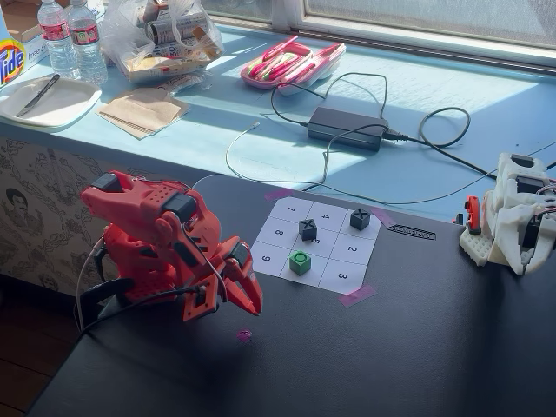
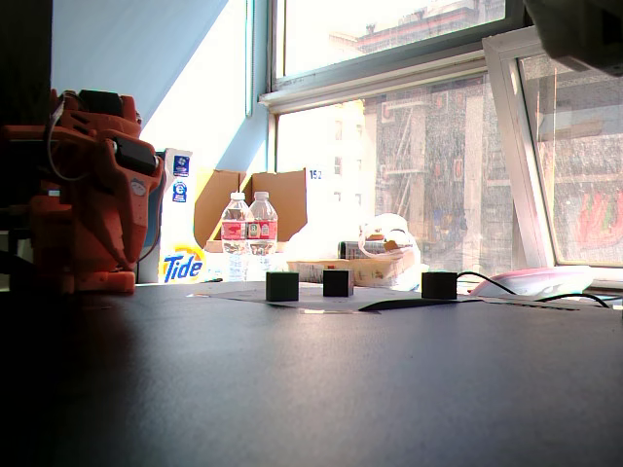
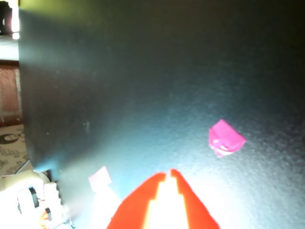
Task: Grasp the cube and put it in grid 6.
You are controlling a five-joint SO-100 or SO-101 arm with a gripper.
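Red arm folded low at left of a fixed view, gripper (image 1: 250,306) pointing down at the dark tabletop (image 1: 417,347), tips pressed together, nothing between them; wrist view shows the same tips (image 3: 169,174) meeting over bare surface. A scrap of pink tape (image 1: 244,334) lies just below the gripper on the tabletop; in the wrist view it sits right of the tips (image 3: 225,138). White numbered sheet (image 1: 318,245) at centre frame, right beside the gripper. The cube (image 1: 301,262), green, stands in the lower-middle cell of the sheet, between the cells printed 9 and 3; its own digit is covered. Two black cubes share the sheet: one (image 1: 307,229) in the centre cell, one (image 1: 360,219) toward the upper right. Open tabletop between gripper and cube. Beyond the sheet: a power brick (image 1: 347,128) with cables, water bottles (image 1: 71,36) upper left, a white device (image 1: 514,213) at right edge.
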